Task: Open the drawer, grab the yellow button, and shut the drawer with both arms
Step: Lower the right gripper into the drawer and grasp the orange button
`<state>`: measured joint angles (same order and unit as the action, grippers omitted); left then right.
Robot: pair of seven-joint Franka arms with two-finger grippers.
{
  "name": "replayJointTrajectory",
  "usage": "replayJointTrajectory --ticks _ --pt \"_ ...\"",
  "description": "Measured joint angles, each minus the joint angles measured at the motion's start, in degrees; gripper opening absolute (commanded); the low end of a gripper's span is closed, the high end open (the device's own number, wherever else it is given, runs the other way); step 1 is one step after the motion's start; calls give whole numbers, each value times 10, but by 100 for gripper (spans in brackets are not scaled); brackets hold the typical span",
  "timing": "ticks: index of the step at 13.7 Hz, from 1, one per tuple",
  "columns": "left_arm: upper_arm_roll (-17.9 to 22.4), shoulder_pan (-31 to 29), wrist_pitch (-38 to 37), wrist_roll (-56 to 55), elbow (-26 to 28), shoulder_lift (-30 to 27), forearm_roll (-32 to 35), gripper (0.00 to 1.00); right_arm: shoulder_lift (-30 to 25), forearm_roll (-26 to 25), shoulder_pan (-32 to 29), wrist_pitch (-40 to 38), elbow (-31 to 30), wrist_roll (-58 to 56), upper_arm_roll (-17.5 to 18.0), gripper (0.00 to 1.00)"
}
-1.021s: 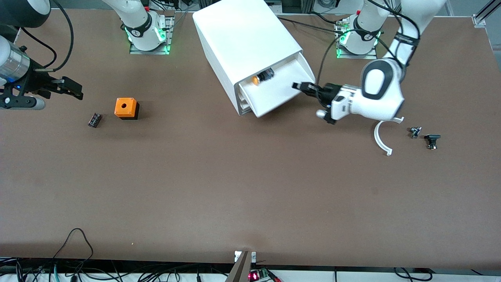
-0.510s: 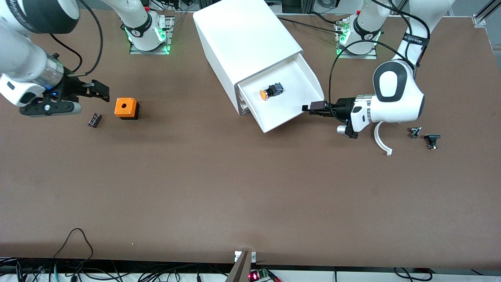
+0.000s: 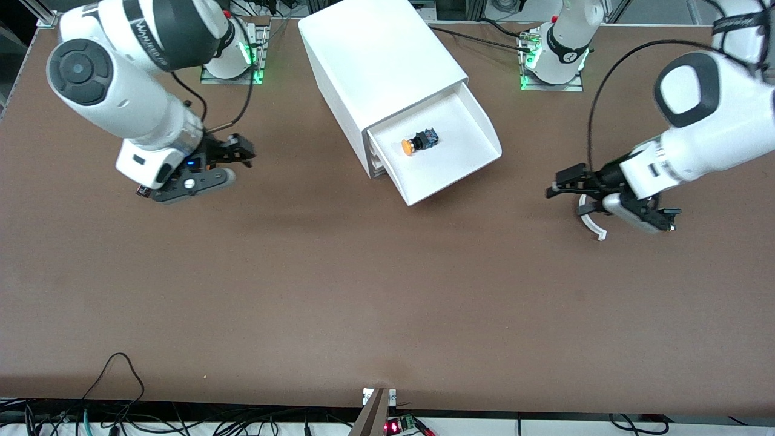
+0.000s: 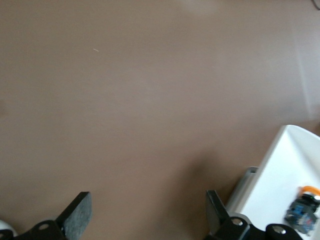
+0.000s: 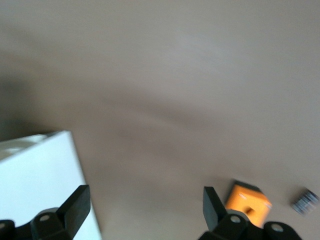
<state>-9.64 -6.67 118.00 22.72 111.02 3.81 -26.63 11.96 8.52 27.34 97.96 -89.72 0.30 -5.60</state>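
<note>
The white cabinet (image 3: 381, 54) stands at the robots' side of the table. Its top drawer (image 3: 451, 163) is pulled out. The button (image 3: 418, 143), orange cap on a black body, lies on its side in the drawer. My left gripper (image 3: 563, 183) is open and empty over the table, apart from the drawer toward the left arm's end. The left wrist view shows the gripper (image 4: 145, 212) open, with the drawer (image 4: 280, 185) and the button (image 4: 305, 210) at the edge. My right gripper (image 3: 245, 151) is open and empty over the table between the orange cube and the cabinet; the right wrist view (image 5: 144, 205) shows it open.
The orange cube with a hole (image 5: 247, 202) and the small dark ribbed block (image 5: 304, 201) show in the right wrist view, with the cabinet's side (image 5: 40, 185); the right arm hides them in the front view. A white curved piece (image 3: 596, 229) lies under the left hand.
The drawer was pulled out. The left gripper then left it and moved toward the left arm's end. The right arm swung in toward the cabinet, over the orange cube.
</note>
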Motion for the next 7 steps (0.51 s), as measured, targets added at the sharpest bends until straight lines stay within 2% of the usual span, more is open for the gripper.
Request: replayJointTrajectory --ticks 2,5,7 --pt "26 -6 -55 0 -18 -28 76 100 38 33 8 29 55 -26 44 100" --pt "43 -7 -177 -25 -86 -65 201 100 113 38 16 83 148 -41 142 100" --pt "42 -4 -230 -71 -123 -80 263 100 156 36 21 95 188 -82 198 100"
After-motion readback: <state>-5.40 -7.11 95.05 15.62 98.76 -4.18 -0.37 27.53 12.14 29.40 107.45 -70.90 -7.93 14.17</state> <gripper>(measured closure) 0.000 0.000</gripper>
